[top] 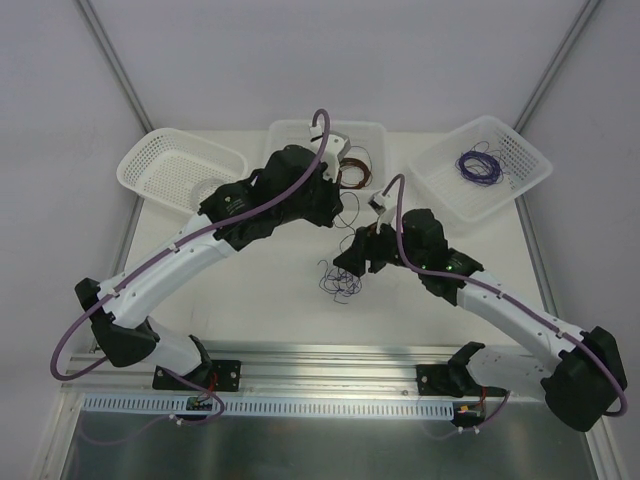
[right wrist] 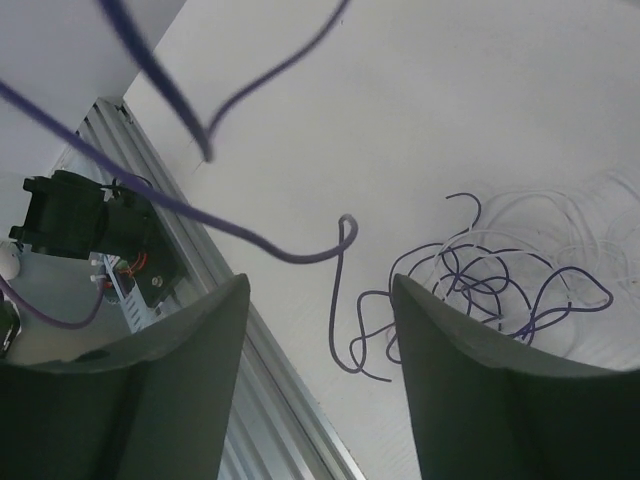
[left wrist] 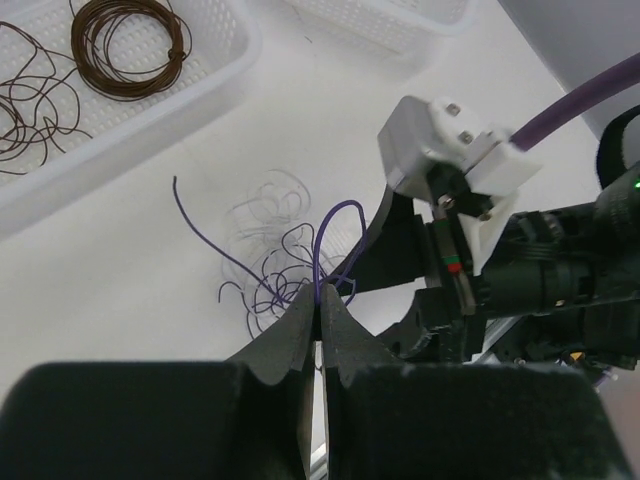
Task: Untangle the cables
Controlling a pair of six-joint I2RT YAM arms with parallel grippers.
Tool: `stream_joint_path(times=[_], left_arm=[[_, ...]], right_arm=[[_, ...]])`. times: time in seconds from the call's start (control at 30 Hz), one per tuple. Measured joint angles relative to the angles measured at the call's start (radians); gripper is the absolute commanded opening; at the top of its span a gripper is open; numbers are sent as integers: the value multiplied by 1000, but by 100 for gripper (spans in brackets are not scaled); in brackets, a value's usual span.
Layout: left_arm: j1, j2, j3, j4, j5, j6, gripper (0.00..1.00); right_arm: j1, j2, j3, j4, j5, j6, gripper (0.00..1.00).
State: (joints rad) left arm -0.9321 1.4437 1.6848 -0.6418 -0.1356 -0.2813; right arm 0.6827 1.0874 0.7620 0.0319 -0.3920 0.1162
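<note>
Table point(top: 262, 296), left gripper point(left wrist: 320, 302) pinching cables point(left wrist: 318, 250), right gripper point(right wrist: 320, 292) spread

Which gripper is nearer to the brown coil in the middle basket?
Left. The left gripper is just on the robot's side of the brown coil; the right gripper is nearer the robot, near the cables.

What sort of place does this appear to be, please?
Most likely a robotics lab workcell: two arms bolted to an aluminium rail, a plain white table, and white baskets holding wire coils.
</note>
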Motion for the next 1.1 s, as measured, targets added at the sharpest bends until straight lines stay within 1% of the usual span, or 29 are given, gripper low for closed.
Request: stream_joint_path(times=[0.03,0.07,0.13,0.17,0.23,0.27,0.33,0.37,0.4,0.43,0.5,0.53,0.57,0.63,0.67,0.73,0.77,0.8,0.9,1.0,1.1], left_arm=[[0,0,3,0,0,-3,0],[2,0,5,0,-1,-7,0],[6,0,6,0,-3,-13,0],[11,0,6,0,-3,-16,0],[20,0,6,0,-5,-23,0],[28,-1,5,0,-5,-26,0],[47,-4,-2,0,-5,-36,0],[58,-9,-11,5,-5,-43,2],[70,-13,-23,5,-5,-49,7],[81,-18,-37,5,-5,-53,16],[106,-23,-71,7,-3,-69,25],[115,-23,-85,6,-2,-73,34],[125,-23,-101,6,1,-76,39],[139,-23,-130,4,5,-85,50],[145,-23,-141,4,6,-90,63],[149,-26,-158,8,14,-90,73],[149,-29,-164,10,16,-90,81],[153,-37,-176,16,22,-88,85],[155,-74,-217,37,31,-82,92],[162,-126,-275,63,47,-75,94],[168,-159,-331,85,55,-74,96]], right_arm=[[5,13,-9,18,-2,6,56],[8,22,-18,30,-1,10,47],[10,37,-43,55,2,19,37],[10,43,-54,61,3,23,26],[10,46,-69,61,6,27,13],[10,46,-72,61,6,28,2],[10,43,-72,60,7,25,1],[10,37,-72,50,9,23,1],[10,29,-71,39,10,19,1],[10,15,-64,9,13,11,1],[10,-19,-35,-64,27,-7,1],[10,-34,-8,-110,38,-18,1],[11,-45,33,-164,53,-30,1],[11,-61,142,-267,92,-56,1],[11,-62,213,-328,116,-72,1],[11,-61,353,-418,159,-98,1],[11,-60,427,-457,180,-110,1],[11,-59,486,-488,198,-119,1],[9,-51,663,-573,244,-145,1],[9,-17,823,-635,273,-167,1],[7,16,916,-657,309,-190,1]])
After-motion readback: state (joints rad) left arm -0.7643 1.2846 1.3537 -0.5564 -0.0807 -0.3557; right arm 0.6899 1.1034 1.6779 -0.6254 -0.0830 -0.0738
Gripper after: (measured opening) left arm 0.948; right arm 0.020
